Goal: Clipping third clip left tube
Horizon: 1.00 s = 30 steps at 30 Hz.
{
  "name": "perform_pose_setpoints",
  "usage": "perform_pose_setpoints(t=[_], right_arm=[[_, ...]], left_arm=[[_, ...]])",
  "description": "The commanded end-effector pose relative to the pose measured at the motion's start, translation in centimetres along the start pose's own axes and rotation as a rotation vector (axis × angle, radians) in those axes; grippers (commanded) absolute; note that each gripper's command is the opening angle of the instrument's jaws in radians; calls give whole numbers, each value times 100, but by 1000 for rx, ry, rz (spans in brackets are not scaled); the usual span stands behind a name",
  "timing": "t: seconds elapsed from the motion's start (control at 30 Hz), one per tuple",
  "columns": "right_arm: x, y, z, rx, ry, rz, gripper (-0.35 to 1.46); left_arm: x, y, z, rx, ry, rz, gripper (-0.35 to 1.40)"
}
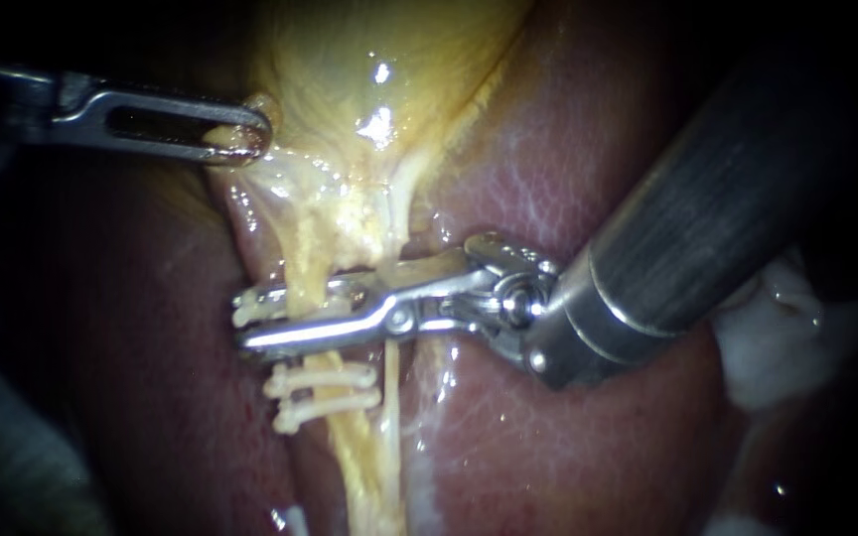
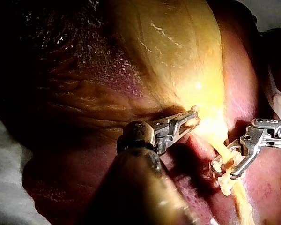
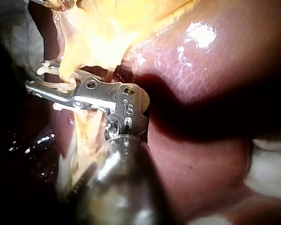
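Between the two jaws that form the hand of my right instrument [image 1: 242, 320] sat a white clip [image 1: 248, 314]. The hand was clamped on that clip but not squeezed flat, and the left tube [image 1: 306, 268] crossed the gap that showed. It lay square across the tube, just on the far side of the two seated clips [image 1: 335, 377], probably so the new one would land beside them without overlap. The thin right tube [image 1: 390, 397] ran just to the right, near the hinge, seemingly outside the bite. Far left, my left instrument [image 1: 250, 141] had its hand closed on the gallbladder [image 1: 369, 79]. I judged this grip held the tube taut and lifted off the liver [image 1: 548, 159].
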<state>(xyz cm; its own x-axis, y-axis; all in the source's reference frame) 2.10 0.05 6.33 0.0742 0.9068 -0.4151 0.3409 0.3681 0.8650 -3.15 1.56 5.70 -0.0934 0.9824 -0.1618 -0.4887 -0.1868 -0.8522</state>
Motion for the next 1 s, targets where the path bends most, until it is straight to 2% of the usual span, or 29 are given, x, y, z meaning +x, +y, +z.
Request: perform_pose_setpoints(t=[0.03, 0.23, 0.57, 1.0], right_arm=[[0, 0, 0, -3, 3, -4, 5], [0, 2, -3, -13, 16, -30, -34], [4, 13, -11, -40, 36, -48, -35], [5, 14, -11, -44, 39, -53, -35]], left_arm=[[0, 0, 0, 0, 0, 0, -35], [0, 0, 0, 0, 0, 0, -35], [0, 0, 0, 0, 0, 0, -35], [0, 0, 0, 0, 0, 0, -35]])
